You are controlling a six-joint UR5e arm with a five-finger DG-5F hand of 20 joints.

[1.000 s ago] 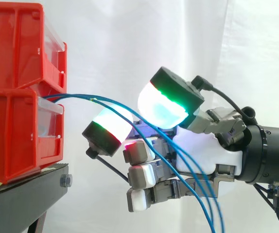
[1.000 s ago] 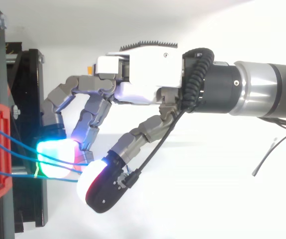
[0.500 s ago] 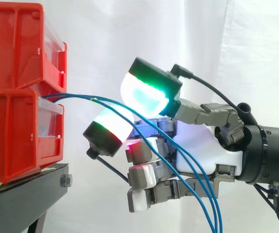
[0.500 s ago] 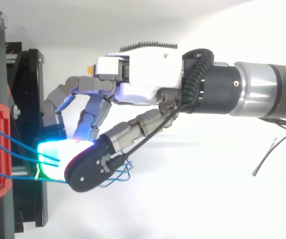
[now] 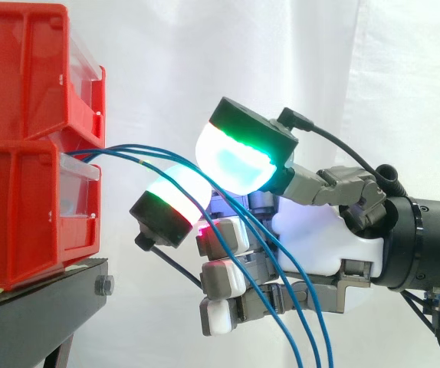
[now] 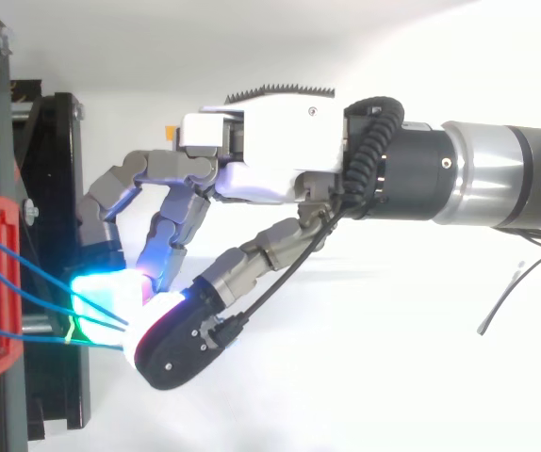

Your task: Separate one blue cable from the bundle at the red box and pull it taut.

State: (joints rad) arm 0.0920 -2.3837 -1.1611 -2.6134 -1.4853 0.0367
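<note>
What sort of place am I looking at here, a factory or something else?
Most likely a robot test lab, not a factory floor: a plain white curtain hangs behind, red bins sit on a black stand, and a robot arm with a hand pinches blue cables coming from them.

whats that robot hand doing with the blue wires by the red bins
A multi-fingered robot hand has its thumb and fingers curled around the thin blue cables coming out of the stacked red plastic bins. The cables hang in a slack arc, not yet taut, and I cannot tell whether one is separated.
</note>
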